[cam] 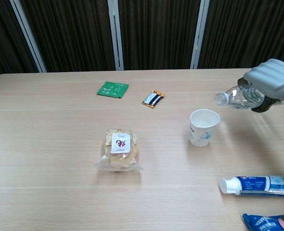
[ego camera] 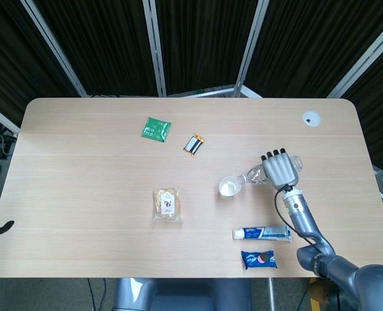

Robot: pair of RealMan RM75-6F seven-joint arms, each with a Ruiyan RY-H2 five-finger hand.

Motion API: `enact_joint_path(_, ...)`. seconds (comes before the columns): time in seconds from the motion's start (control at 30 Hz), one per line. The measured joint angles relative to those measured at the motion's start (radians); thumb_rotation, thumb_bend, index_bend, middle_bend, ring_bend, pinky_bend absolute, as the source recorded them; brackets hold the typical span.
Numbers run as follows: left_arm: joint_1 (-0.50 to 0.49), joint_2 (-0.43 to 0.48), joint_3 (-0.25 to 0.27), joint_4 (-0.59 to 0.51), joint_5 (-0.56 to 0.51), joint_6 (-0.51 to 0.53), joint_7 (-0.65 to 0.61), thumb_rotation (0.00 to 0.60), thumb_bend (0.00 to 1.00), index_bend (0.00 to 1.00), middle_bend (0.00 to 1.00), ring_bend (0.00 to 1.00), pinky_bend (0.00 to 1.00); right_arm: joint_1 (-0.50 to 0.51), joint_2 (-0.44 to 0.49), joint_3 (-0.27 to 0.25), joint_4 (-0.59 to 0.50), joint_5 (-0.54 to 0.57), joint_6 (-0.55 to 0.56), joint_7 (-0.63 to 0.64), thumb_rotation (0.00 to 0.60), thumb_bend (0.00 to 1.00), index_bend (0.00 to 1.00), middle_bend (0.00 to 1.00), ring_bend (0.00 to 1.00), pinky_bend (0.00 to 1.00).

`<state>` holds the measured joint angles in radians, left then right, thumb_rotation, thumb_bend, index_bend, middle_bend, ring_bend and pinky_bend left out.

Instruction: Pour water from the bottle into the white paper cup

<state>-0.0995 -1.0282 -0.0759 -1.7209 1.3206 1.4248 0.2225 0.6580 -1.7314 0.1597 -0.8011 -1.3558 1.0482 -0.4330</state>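
Note:
A white paper cup (cam: 203, 127) (ego camera: 229, 188) with a blue print stands upright on the table, right of centre. My right hand (cam: 271, 81) (ego camera: 280, 170) grips a clear plastic water bottle (cam: 238, 97) (ego camera: 255, 175), which lies tilted with its open neck pointing left and slightly down, just above and to the right of the cup's rim. No stream of water is visible. My left hand shows only at the far left edge of the head view.
A toothpaste tube (cam: 257, 185) and a blue snack packet (cam: 271, 223) lie near the front right edge. A wrapped pastry (cam: 118, 149) sits at the centre, with a green sachet (cam: 112, 89) and a small striped bar (cam: 153, 99) further back. The wooden table (ego camera: 81, 168) spans both views.

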Motion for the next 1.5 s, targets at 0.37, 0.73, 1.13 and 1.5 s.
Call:
enact_joint_path(0.37,-0.002,-0.001,0.001,0.0,-0.005,-0.003,0.003,0.6,0.0,0.0,0.0,0.0,0.0,0.001,0.0,-0.001,0.012,0.005,0.002,-0.022,0.6,0.55,0.51,0.65,0.51,0.46)
enact_joint_path(0.73,-0.003,-0.003,0.002,-0.002,-0.007,-0.003,0.009,0.6,0.0,0.0,0.0,0.0,0.0,0.001,-0.006,-0.011,0.032,-0.014,0.027,-0.036,0.6,0.55,0.51,0.65,0.51,0.46)
enact_joint_path(1.13,-0.002,0.0,0.004,-0.006,-0.007,-0.001,0.008,0.6,0.0,0.0,0.0,0.0,0.0,-0.001,-0.006,-0.015,0.041,-0.024,0.05,-0.065,0.6,0.55,0.51,0.65,0.51,0.46)
enact_joint_path(1.5,-0.002,0.002,0.005,-0.008,-0.008,-0.003,0.007,0.6,0.0,0.0,0.0,0.0,0.0,-0.004,-0.001,-0.011,0.025,-0.017,0.048,-0.086,0.6,0.56,0.51,0.65,0.51,0.46)
